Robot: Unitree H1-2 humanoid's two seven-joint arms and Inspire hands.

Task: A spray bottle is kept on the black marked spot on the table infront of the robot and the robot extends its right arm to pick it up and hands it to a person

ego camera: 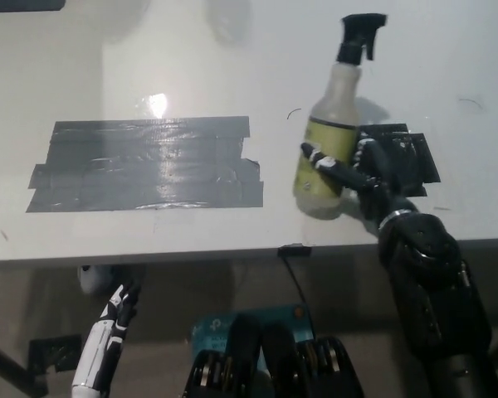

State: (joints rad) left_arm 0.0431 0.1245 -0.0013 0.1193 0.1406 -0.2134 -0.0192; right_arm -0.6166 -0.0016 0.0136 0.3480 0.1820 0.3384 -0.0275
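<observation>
The spray bottle (pixel 330 128) is translucent with a yellow-green label and a black trigger head. It stands tilted, lifted off the table and left of the black marked spot (pixel 402 157). My black right hand (pixel 357 170) is shut around its lower body, fingers wrapped over the label. The right arm runs down to the bottom right corner. My white left hand (pixel 116 319) hangs below the table's front edge at the lower left, fingers slightly apart and holding nothing.
A large patch of grey tape (pixel 145 164) covers the left-middle of the white table (pixel 232 66). The table's front edge (pixel 232 253) crosses the picture. A small dark clip (pixel 295 249) sits on that edge.
</observation>
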